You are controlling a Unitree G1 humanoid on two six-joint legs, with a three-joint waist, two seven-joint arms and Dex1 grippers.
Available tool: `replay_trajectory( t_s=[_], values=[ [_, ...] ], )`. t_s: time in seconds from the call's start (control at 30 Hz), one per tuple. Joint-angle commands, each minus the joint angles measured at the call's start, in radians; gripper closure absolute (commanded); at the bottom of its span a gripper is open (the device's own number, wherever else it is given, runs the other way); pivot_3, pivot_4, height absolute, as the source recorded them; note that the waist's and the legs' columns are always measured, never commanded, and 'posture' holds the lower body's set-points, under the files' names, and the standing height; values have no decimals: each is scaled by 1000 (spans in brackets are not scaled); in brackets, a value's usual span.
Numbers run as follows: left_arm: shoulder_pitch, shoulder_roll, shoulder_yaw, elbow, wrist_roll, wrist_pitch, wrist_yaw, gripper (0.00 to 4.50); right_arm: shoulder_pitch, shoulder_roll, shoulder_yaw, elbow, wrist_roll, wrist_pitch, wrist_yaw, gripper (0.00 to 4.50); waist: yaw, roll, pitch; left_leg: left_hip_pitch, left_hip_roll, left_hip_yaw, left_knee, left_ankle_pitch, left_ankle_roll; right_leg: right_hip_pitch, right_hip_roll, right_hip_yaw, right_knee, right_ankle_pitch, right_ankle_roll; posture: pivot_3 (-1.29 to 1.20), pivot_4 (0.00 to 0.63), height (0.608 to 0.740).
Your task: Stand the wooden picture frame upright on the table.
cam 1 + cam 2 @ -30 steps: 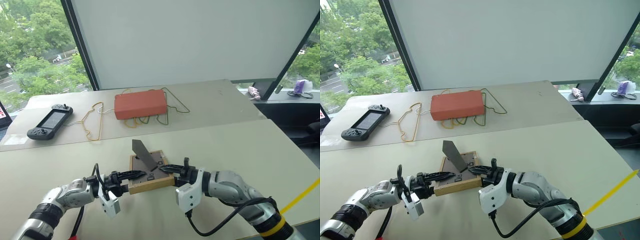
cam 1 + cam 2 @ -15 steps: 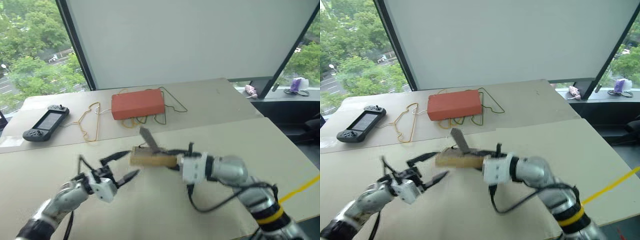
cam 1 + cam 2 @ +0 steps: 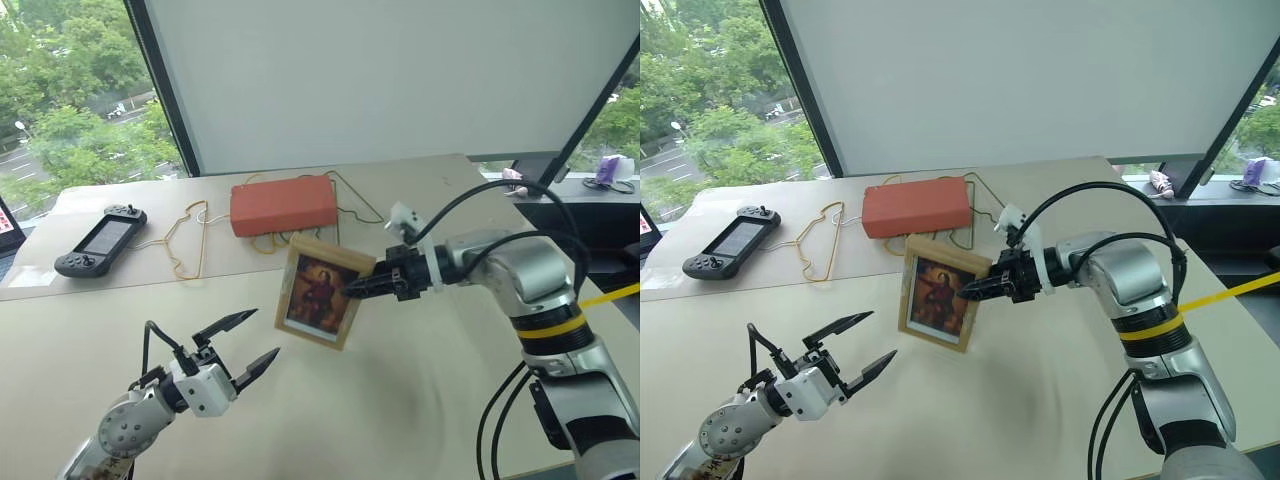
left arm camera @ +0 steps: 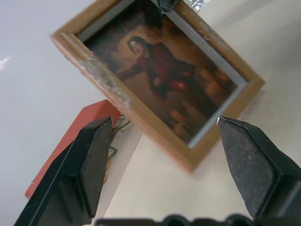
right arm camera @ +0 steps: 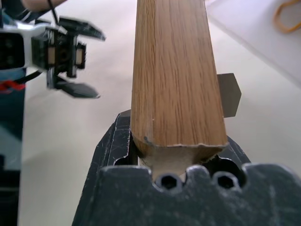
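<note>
- The wooden picture frame (image 3: 323,290) is seen raised above the counter (image 3: 420,400), its painted front with the red-robed figure turned toward the robot and its body slightly tilted; a shadow is cast on the counter below it.
- The frame's right edge is gripped by the right gripper (image 3: 352,288), whose fingers (image 5: 113,141) are clenched on either side of the light-wood rim, as shown in the right wrist view.
- A grey fold-out stand (image 5: 229,94) is seen projecting from the back of the frame.
- The left gripper (image 3: 243,343) is held near the frame, lower and to its left, apart from it; its fingers (image 4: 89,160) are spread wide and nothing is grasped between them.
- In the left wrist view the frame is seen between and beyond the two spread fingers, untouched by them.
- An orange-red box (image 3: 283,205) lies behind the frame on a further counter, on top of thin wire hangers (image 3: 186,240) in yellow and green.
- A black handheld game console (image 3: 101,241) lies well to the left of the frame, beyond the hangers.
- Trees (image 3: 70,130) are seen through the window far behind and to the left of the frame.
</note>
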Motion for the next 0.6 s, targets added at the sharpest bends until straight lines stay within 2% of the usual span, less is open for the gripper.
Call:
replay_trajectory(
  t_s=[0.03,0.1,0.17,0.3,0.33,0.5,0.6],
  values=[
    [8,-16,31,-39,-14,-7,-16,667,-16,9,50,46,-37,-22,7,3213,-2,0,0,0,0,0,0,0,0,0,0,0,0,0,0,0,150,740],
    [12,-26,36,-43,-15,-6,-26,581,-27,24,67,87,-64,-48,-7,2235,-3,0,0,1,0,0,0,0,0,0,0,0,1,0,0,0,150,740],
    [14,-33,39,-42,-12,-10,-33,581,-42,37,66,115,-68,-46,-11,1770,-3,0,0,1,0,0,0,0,0,0,0,0,1,0,0,0,150,740],
    [17,-46,46,-43,-14,-10,-48,581,-76,52,37,143,-61,-30,-19,468,-3,0,0,-3,0,0,1,1,-1,-4,0,0,2,0,0,0,150,740],
    [19,-48,48,-45,-15,-10,-50,581,-82,50,25,138,-53,-19,-22,72,-4,0,0,-6,0,0,2,3,-6,-8,0,0,3,0,0,0,150,740],
    [40,-67,57,-61,-29,15,-64,581,-20,-22,-80,32,6,74,-63,24,-1,0,0,-11,0,0,2,4,-8,-12,0,0,2,1,-1,0,150,740],
    [82,-76,76,-88,-50,56,-64,581,101,-88,-237,-109,103,207,-108,24,10,0,0,-13,0,0,2,4,-7,-12,-1,-1,0,1,0,0,150,740]
  ],
)
